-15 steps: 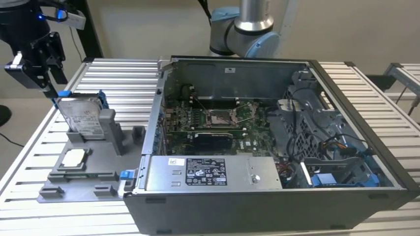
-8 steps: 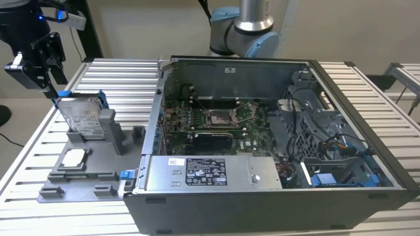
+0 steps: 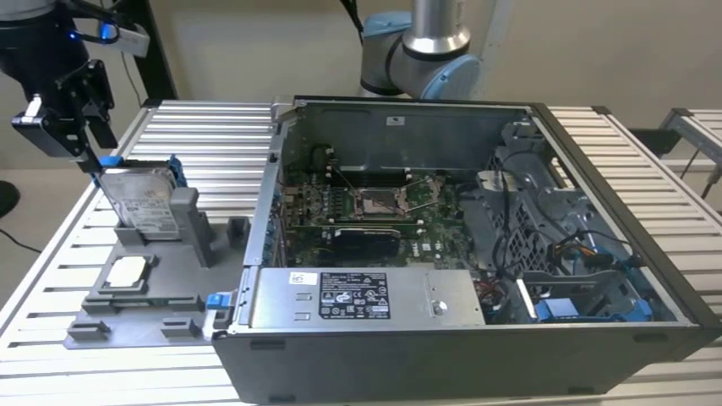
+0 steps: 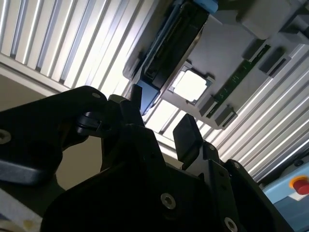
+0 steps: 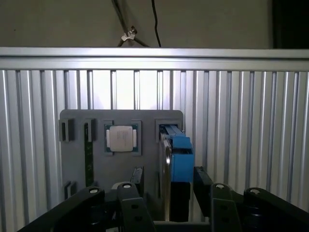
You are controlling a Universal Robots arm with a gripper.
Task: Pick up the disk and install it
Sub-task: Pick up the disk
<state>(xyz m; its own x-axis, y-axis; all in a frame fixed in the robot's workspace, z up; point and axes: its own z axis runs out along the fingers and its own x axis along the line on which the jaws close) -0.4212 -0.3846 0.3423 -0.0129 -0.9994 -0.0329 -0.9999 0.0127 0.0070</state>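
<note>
Disk (image 3: 144, 203) stands on edge in its grey holder (image 3: 169, 294) at the exterior view's left, blue end up, so the open jaws straddle it.

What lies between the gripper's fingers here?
The disk, blue carrier end up, standing in the grey holder; the first wrist view shows the gripper open around it.

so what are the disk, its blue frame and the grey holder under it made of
Flat silver-grey hard disk: likely metal, going by its dull silvery sheen.
Blue frame: looks like moulded plastic, matte, uniform colour.
Grey holder block: probably plastic, possibly printed; flat matte grey, no shine.
</note>
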